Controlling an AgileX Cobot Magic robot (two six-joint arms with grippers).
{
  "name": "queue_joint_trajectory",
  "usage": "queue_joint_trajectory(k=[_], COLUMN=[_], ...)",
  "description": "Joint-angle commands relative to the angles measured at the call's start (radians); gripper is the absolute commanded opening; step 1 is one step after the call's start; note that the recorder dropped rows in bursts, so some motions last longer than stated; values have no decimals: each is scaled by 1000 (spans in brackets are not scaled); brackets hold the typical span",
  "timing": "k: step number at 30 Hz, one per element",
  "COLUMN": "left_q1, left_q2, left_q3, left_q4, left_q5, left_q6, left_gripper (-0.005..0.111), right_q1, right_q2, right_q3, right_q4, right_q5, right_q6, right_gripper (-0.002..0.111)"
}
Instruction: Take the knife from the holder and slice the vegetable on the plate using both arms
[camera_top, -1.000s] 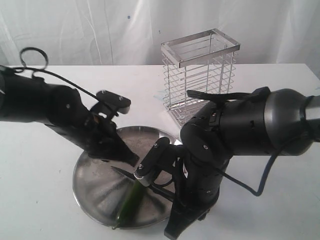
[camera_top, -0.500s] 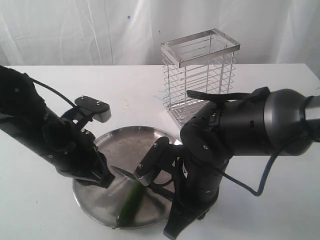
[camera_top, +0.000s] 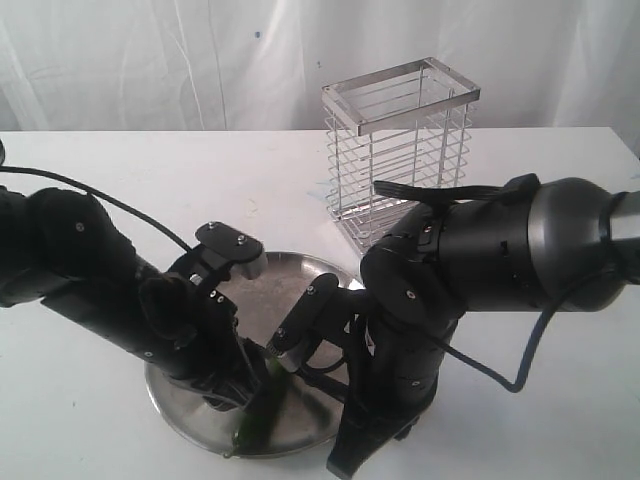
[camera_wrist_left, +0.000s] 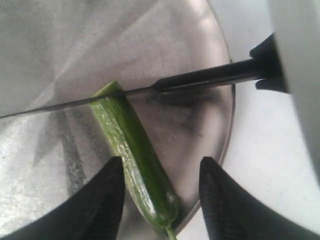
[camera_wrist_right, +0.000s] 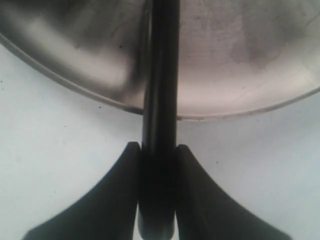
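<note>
On the plate (camera_top: 300, 270): vegetable (camera_wrist_left: 135, 160) lies toward the near rim, stem end outward.
Left gripper (camera_wrist_left: 161, 170): jaws wide, astride the vegetable, no grip made.
Right gripper (camera_wrist_right: 157, 155): clamped on the knife (camera_wrist_left: 200, 80) handle; blade lies across the vegetable's far end.
Holder (camera_top: 400, 150): far side, knife already out.
Step, as judged: steadying before slicing.
Next move: left jaws must close gently, then the blade presses down.

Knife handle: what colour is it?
Black. The knife handle shows best in the right wrist view, clamped by the right gripper.
</note>
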Motion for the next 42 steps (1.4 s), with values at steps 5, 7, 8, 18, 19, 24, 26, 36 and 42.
queue_joint_trajectory(k=[5,7,8,18,19,24,26,36,42], left_q1=[-10,-20,-25,-46,-46,-46,-44,96,139], left_q2=[90,110,117,168,168,168,168,166,166], left_q3=[6,6,6,6,6,6,6,6,6], left_q4=[-10,-10,-10,11,18,41,51,69,81], left_q5=[-53,-57,-65,-130,-135,-163,-165,-115,-111], left_q6=[2,2,2,-29,-29,-55,-55,-78,-82], left_gripper=[57,58,58,50,49,48,48,48,48], right_q1=[1,1,1,1,1,1,1,1,1], right_q2=[-1,-1,-1,-1,-1,-1,-1,-1,-1], right_q3=[-2,-2,-2,-2,-2,-2,-2,-2,-2], right_q4=[-4,-4,-6,-6,-6,-6,-6,-6,-6], right_q5=[-5,-7,-9,0,5,28,33,37,43], right_q6=[-5,-5,-5,-5,-5,-5,-5,-5,-5], right_gripper=[0,0,0,0,0,0,0,0,0])
